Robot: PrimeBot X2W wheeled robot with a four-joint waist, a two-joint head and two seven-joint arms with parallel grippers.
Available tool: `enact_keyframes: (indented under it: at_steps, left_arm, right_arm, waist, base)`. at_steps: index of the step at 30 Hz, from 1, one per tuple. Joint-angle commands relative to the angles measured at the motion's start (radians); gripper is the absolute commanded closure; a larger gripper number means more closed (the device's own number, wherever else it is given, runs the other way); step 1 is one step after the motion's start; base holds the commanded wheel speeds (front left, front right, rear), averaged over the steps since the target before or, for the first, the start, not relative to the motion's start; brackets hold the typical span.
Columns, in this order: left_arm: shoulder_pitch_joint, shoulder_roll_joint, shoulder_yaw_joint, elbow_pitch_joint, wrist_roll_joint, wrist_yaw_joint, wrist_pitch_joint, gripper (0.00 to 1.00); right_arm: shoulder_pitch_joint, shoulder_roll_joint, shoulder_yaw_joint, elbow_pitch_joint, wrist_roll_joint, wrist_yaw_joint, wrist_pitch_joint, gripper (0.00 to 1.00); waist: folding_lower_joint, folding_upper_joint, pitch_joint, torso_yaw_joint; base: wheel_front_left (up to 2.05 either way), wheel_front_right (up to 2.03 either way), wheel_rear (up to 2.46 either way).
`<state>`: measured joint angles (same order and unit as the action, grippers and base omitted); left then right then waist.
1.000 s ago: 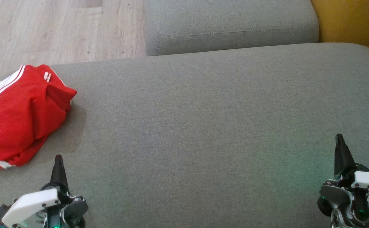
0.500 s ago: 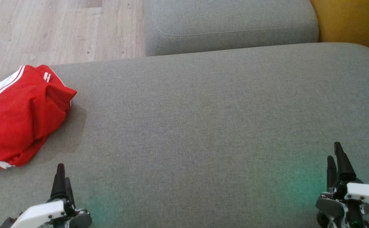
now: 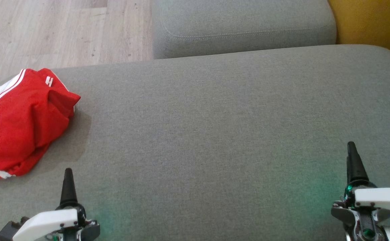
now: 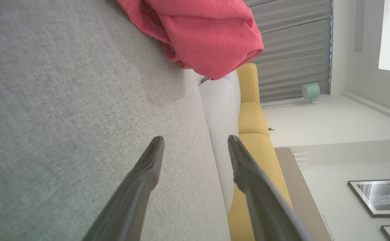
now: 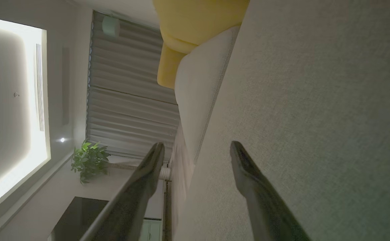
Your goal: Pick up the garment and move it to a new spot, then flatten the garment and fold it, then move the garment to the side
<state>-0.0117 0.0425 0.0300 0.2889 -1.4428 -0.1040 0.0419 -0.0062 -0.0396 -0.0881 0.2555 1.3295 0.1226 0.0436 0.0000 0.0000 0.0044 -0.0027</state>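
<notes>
The garment (image 3: 20, 120) is a crumpled red mesh piece with white stripes, lying bunched at the far left edge of the grey cushion (image 3: 215, 134). My left gripper (image 3: 68, 174) hovers low over the cushion just right of and nearer than the garment, apart from it. In the left wrist view the left gripper (image 4: 195, 144) stands open and empty, with the garment (image 4: 201, 33) ahead of its tips. My right gripper (image 3: 351, 149) is at the lower right, far from the garment. The right wrist view shows the right gripper (image 5: 197, 147) open, holding nothing.
A second grey cushion (image 3: 241, 26) sits beyond the main one. Pale wooden floor (image 3: 47, 30) lies at the upper left, past the cushion's edge. A yellow seat (image 3: 372, 20) borders the upper right. A faint dark patch (image 3: 77, 140) marks the fabric beside the garment.
Both grippers have gone from shut to open. The left gripper has drawn slightly back and to the right; the right dipped slightly. The garment has not moved.
</notes>
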Motion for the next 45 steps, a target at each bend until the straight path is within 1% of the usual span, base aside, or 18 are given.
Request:
enact_keyframes:
  at_steps: [1, 23, 31, 32, 45]
  left_arm:
    - [-0.027, 0.004, -0.002, -0.038, 0.031, 0.003, -0.011, 0.00]
    - [-0.011, 0.010, -0.043, -0.049, 0.376, 0.025, -0.076, 0.00]
    - [-0.008, 0.019, -0.056, -0.046, 0.498, 0.039, -0.099, 0.00]
    - [-0.008, 0.019, -0.056, -0.046, 0.498, 0.039, -0.099, 0.00]
    - [0.001, 0.035, -0.080, -0.039, 0.678, 0.055, -0.138, 0.00]
  right_arm:
    - [-0.021, -0.006, 0.011, -0.045, -0.039, 0.002, -0.012, 0.00]
    - [-0.001, -0.011, 0.070, -0.096, -0.422, 0.003, -0.077, 0.00]
    - [0.004, -0.015, 0.095, -0.109, -0.541, 0.004, -0.100, 0.00]
    - [0.004, -0.015, 0.095, -0.109, -0.541, 0.004, -0.100, 0.00]
    - [0.004, -0.020, 0.132, -0.122, -0.720, 0.004, -0.138, 0.00]
  waist:
    - [0.0000, 0.0000, 0.000, 0.000]
    - [0.0000, 0.0000, -0.001, -0.002]
    - [0.0000, 0.0000, -0.003, -0.001]
    - [0.0000, 0.0000, -0.003, -0.001]
    - [0.0000, 0.0000, -0.004, -0.003]
  base:
    - [0.00, 0.00, 0.00]
    - [0.00, 0.00, 0.00]
    - [0.00, 0.00, 0.00]
    - [0.00, 0.00, 0.00]
    - [0.00, 0.00, 0.00]
